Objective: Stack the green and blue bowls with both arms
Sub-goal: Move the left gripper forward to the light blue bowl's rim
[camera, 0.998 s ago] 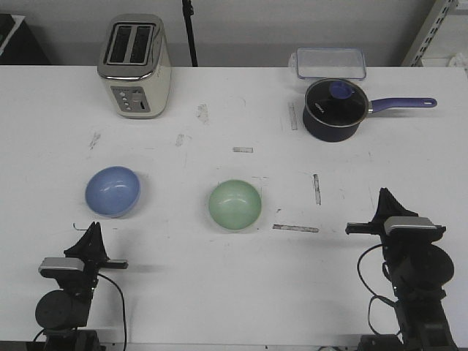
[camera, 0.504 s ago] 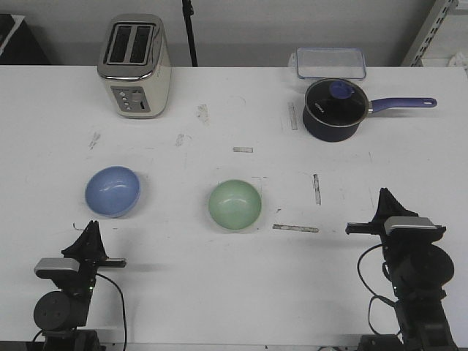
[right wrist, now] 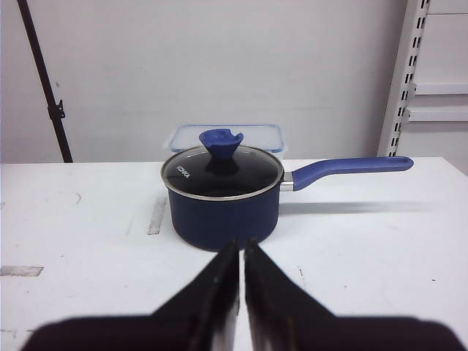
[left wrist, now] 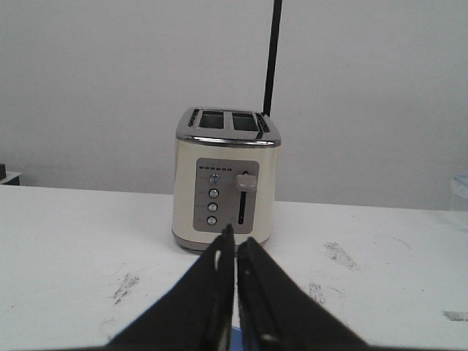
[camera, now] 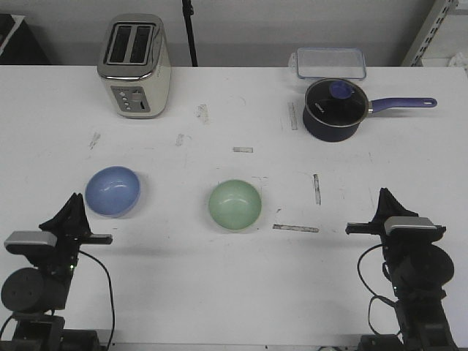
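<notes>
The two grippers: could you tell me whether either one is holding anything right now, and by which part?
Nothing is held. The left gripper and right gripper have their jaws shut on nothing; the blue bowl and green bowl sit untouched on the table.

I worked in what looked like a robotics lab staged as a kitchen: a broad white table (camera: 234, 292), scuffed and marked with bits of tape, stood against a plain grey wall. On it sat a cream toaster (camera: 134, 66), a navy saucepan (camera: 335, 110) with a glass lid and purple handle, and a clear plastic container (camera: 330, 63). A black pole (right wrist: 45, 80) and white slotted shelving (right wrist: 411, 73) rose behind the table.
</notes>
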